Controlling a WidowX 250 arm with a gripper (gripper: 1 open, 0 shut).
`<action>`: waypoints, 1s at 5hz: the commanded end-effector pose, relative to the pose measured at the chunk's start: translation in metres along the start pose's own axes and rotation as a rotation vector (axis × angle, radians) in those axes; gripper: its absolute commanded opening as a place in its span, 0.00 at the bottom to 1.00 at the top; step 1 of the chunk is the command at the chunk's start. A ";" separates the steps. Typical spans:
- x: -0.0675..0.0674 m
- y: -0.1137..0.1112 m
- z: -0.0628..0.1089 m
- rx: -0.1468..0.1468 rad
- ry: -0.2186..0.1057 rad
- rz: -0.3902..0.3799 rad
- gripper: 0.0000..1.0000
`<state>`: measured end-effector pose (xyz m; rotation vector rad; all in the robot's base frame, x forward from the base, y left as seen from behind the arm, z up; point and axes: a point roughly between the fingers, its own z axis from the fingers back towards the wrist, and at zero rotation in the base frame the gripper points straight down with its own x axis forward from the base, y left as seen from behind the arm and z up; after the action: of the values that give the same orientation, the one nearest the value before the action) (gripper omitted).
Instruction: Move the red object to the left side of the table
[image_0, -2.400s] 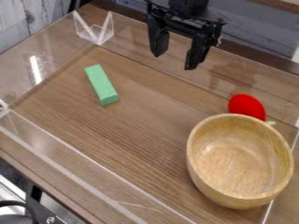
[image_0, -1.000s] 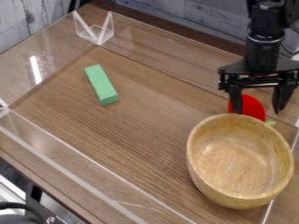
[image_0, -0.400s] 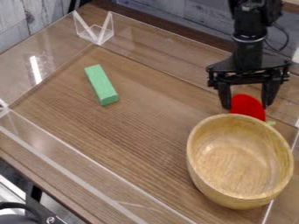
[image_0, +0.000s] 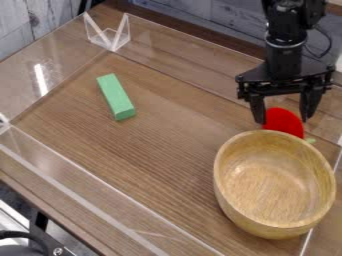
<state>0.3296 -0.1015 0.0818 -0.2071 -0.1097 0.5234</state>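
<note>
So the black metal claw (image_0: 285, 112) is right over at the rounded bright-red toy fruit (image_0: 283, 122), fingers spread wide, one on either side of it. The fruit's sitting on the brown wood-grain table (image_0: 147, 160), just behind the round pale wooden bowl (image_0: 274, 185) near the right edge. Meanwhile a green rectangular block (image_0: 116, 97) lies well apart, over on the left.

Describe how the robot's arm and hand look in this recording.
The visible part of the arm is black. The hand is black too, angular and jointed, with two narrow dark fingers that spread wide apart from a bulkier centre. Finer markings are too small to make out.
</note>
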 end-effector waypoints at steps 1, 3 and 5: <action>-0.003 -0.014 0.024 -0.051 -0.061 -0.034 1.00; -0.003 -0.017 0.027 -0.049 -0.124 0.119 1.00; -0.004 -0.020 0.035 -0.059 -0.119 0.035 1.00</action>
<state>0.3243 -0.1121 0.0923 -0.1872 -0.1677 0.5766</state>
